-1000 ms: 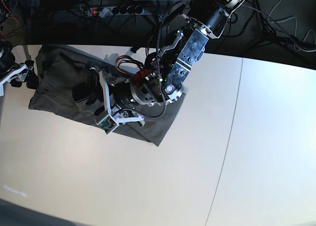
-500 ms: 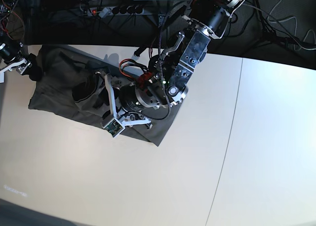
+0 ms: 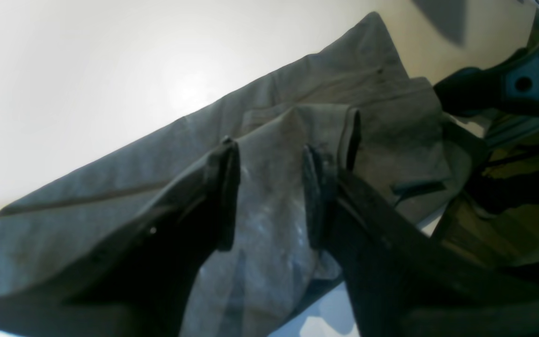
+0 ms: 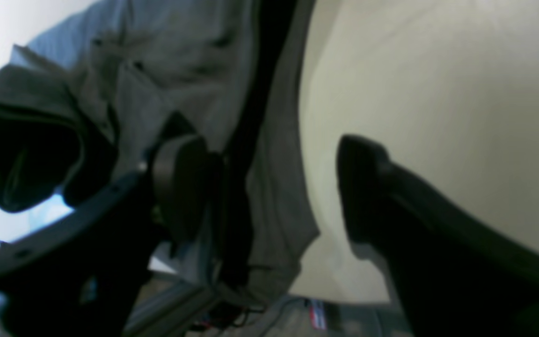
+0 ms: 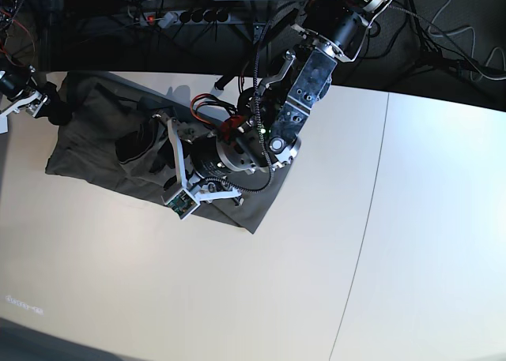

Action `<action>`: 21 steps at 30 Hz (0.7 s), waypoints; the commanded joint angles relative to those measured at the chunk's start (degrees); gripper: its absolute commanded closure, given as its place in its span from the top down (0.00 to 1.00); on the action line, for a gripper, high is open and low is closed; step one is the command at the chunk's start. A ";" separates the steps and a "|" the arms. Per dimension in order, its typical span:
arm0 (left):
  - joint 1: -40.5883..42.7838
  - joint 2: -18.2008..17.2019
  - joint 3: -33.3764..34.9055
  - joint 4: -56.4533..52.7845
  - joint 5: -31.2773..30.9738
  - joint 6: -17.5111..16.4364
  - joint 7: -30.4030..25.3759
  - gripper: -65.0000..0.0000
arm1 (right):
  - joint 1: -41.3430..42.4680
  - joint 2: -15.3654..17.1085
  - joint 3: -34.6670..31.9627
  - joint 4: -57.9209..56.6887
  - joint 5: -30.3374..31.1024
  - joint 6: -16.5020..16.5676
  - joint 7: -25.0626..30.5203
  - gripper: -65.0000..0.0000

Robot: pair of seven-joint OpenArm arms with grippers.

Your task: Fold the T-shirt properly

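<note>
On the far left of the pale table (image 5: 237, 298), your T-shirt (image 5: 87, 152) lies bunched in a long band. Your left gripper (image 3: 269, 187) hovers well above its middle, jaws parted with cloth showing between them, though you cannot tell if it pinches anything. Your right gripper (image 4: 269, 187) sits at the shirt's far-left edge, jaws spread wide, holding nothing.

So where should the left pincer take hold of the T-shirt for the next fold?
Probably at the raised folded flap of the T-shirt, which stands off the layer beneath. Come from above along the fold, one finger on each side, as the left pincer is already placed. The flat edges against the table give less to pinch.
</note>
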 commanded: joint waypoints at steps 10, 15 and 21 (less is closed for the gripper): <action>-0.79 -0.02 0.07 1.05 -0.66 0.59 -1.25 0.39 | 0.15 1.40 0.33 4.94 1.55 4.22 0.22 0.68; -0.79 -0.02 0.07 1.05 -0.66 0.59 -1.22 0.39 | 0.44 1.42 -0.13 4.94 2.01 4.24 0.26 0.68; -0.37 -0.04 0.15 1.05 -0.66 0.59 -1.05 0.39 | 0.24 1.95 -0.13 4.98 2.84 4.26 -0.98 0.68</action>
